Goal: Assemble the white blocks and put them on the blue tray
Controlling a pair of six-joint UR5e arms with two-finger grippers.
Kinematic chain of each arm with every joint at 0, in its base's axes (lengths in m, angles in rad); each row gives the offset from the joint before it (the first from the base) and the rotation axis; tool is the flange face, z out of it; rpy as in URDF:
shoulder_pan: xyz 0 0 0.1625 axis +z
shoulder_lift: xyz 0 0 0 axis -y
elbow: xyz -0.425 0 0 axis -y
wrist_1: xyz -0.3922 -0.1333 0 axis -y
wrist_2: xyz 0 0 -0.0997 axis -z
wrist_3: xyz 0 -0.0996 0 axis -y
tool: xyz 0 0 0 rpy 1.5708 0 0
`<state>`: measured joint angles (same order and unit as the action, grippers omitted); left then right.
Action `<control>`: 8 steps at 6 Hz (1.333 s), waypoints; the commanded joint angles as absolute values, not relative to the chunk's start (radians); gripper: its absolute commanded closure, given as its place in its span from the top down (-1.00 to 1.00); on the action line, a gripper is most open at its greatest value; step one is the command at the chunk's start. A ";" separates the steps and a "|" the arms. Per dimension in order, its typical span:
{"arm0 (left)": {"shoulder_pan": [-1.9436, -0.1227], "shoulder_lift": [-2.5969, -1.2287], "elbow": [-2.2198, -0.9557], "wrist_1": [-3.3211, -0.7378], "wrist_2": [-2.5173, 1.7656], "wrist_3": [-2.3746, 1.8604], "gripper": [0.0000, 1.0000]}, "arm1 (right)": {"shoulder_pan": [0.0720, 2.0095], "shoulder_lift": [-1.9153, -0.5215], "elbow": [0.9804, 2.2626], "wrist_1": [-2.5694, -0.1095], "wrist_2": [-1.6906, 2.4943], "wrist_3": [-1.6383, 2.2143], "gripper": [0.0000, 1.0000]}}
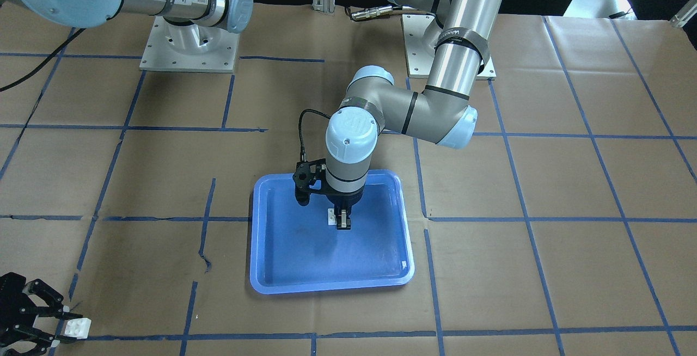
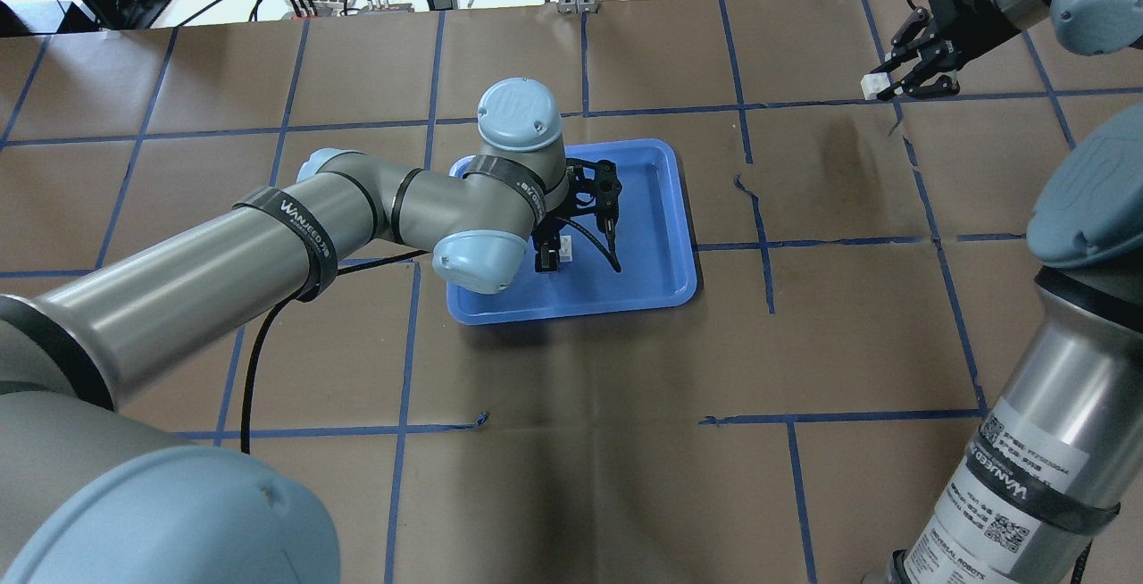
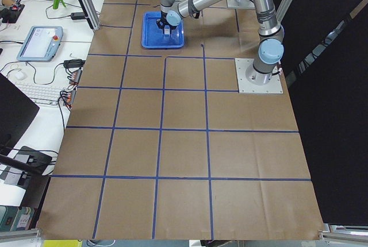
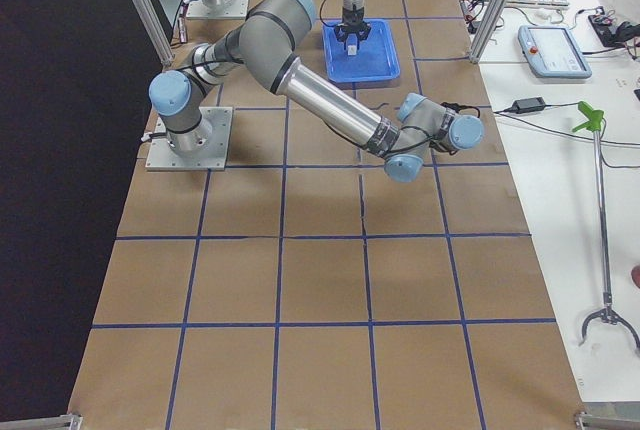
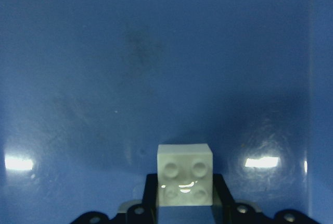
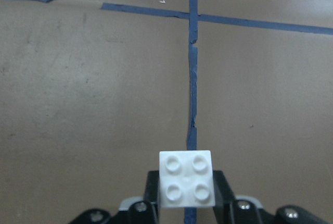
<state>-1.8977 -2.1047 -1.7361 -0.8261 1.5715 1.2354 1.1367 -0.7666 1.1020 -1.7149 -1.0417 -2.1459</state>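
Overhead exterior shows the first white block (image 2: 563,252) low over the middle of the blue tray (image 2: 665,209), between the opening fingers of the left tool (image 2: 546,261). The left wrist view shows it between them, with the studs facing the camera. Whether the block's underside already rests on the tray floor I cannot tell.

The second white block (image 2: 874,86) is well apart from it, off toward the robot's right and the far edge of the table (image 2: 625,477). It is clenched at the tips of the right tool (image 2: 886,84) above bare paper and a blue tape line.

The two bricks are not yet joined. Since the left arm already sits at the tray, the joining probably depends on the right arm carrying its brick back across to the tray, underside squared to the other's studs.
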 commanded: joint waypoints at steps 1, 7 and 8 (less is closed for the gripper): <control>-1.894 -2.086 -1.717 -0.836 1.580 1.238 0.71 | 1.144 -0.857 1.114 -1.561 -1.042 -2.135 -0.48; -1.793 -1.684 -1.535 -1.504 1.565 1.189 0.62 | 1.432 -1.020 1.382 -1.728 -0.937 -1.816 -0.49; -1.792 -1.665 -1.531 -1.494 1.569 1.057 0.97 | 1.506 -1.020 1.441 -1.875 -0.937 -1.713 -0.49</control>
<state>-1.7936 -1.7057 -1.5339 -1.4794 1.5642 1.1535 1.4347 -1.0152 1.3816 -1.7413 -0.9440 -1.8100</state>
